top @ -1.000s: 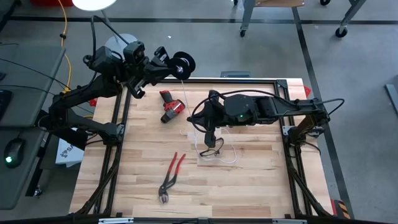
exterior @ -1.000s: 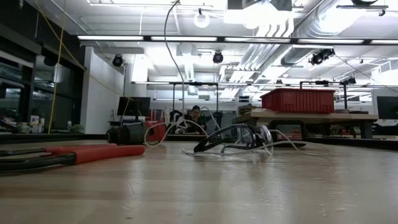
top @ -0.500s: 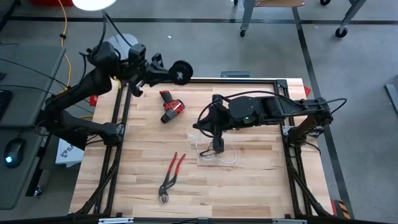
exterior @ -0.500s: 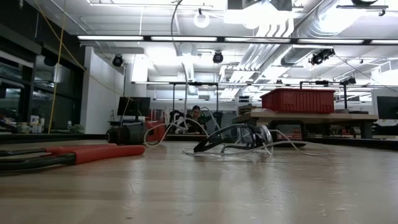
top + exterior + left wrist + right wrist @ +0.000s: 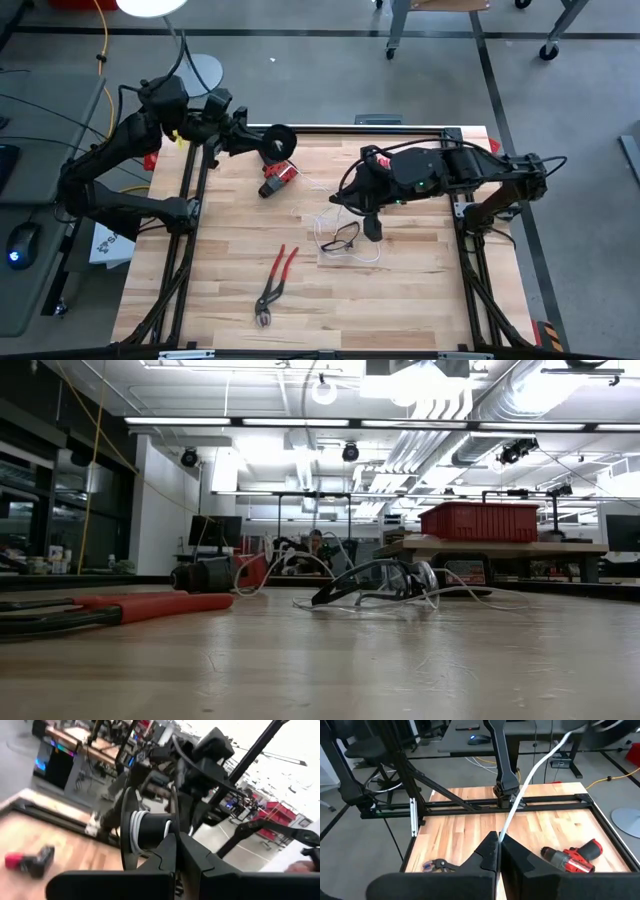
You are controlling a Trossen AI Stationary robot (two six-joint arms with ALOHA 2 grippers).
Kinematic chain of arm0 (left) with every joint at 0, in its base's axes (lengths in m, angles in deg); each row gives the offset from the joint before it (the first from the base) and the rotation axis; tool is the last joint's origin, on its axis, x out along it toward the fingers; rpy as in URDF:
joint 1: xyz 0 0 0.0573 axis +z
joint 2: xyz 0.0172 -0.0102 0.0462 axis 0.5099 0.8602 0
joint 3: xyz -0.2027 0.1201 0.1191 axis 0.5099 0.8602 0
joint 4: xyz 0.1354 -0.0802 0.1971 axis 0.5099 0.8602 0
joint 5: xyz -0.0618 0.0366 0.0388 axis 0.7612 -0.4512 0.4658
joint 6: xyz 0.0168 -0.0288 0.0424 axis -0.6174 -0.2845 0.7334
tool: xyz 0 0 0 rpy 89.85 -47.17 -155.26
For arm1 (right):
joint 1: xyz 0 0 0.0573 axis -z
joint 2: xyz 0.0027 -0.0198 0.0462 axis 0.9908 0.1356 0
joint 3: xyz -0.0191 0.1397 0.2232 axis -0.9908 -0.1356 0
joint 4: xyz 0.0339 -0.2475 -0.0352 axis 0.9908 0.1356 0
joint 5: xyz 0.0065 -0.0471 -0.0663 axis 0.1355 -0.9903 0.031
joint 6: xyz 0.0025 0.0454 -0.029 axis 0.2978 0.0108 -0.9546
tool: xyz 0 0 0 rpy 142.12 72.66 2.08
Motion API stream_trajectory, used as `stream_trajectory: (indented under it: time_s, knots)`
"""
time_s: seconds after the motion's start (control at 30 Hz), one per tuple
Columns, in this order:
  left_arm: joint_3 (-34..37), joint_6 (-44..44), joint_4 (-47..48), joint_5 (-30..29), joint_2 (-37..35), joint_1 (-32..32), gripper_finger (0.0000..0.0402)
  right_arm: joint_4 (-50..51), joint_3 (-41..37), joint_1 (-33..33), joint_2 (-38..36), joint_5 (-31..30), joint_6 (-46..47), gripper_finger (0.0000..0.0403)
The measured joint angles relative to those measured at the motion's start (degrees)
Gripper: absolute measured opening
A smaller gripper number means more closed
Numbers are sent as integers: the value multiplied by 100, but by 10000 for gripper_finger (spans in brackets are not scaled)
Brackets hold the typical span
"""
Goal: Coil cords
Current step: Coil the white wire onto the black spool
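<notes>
Now: left gripper (image 5: 176,851) up over the far left edge of the table (image 5: 420,310), fingers clamped shut on the black spool (image 5: 278,141), held edge-on just above the red drill (image 5: 274,178). On the spool's core, a few turns of white cord (image 5: 134,827) already wound, plain to see in the left wrist view. Over on the other side, right gripper (image 5: 498,848) poised above the middle of the table, fingers pinched tight on the cord, strand running taut from between the tips up and away toward the spool. Below that gripper, loose loops of cord lying on the wood, tangled around a pair of safety glasses (image 5: 343,239); same tangle visible low across the tabletop, white loops draped over the clear lenses (image 5: 385,582). Red-handled pliers (image 5: 275,284) resting nearer the front edge, well apart from the cord pile. Drill lying on its side between spool and glasses, a thin length of cord passing just beside it.
</notes>
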Motion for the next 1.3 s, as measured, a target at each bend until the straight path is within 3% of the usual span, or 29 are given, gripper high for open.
stream_trajectory:
  time_s: [0.3, 0.67, 0.8, 1.0, 1.3]
  knots:
    - [-2, -443, 980, 636, 64, -169, 0, 74, 0, 28, -95, -175, -122, 0]
    - [0, -1173, 273, 2157, 896, -1018, 0, -437, 0, 379, -95, -66, -405, 0]
    - [0, -1363, -502, 2437, 1228, -1210, 0, -633, 0, 451, -95, 97, -470, 0]
    - [0, -2227, -2556, 2803, 1734, -1290, 0, -1027, 0, 457, -95, 95, -518, 0]
    - [0, -3382, -5249, 2749, 2337, -1287, 0, -1273, 0, 457, -93, 339, -512, 0]
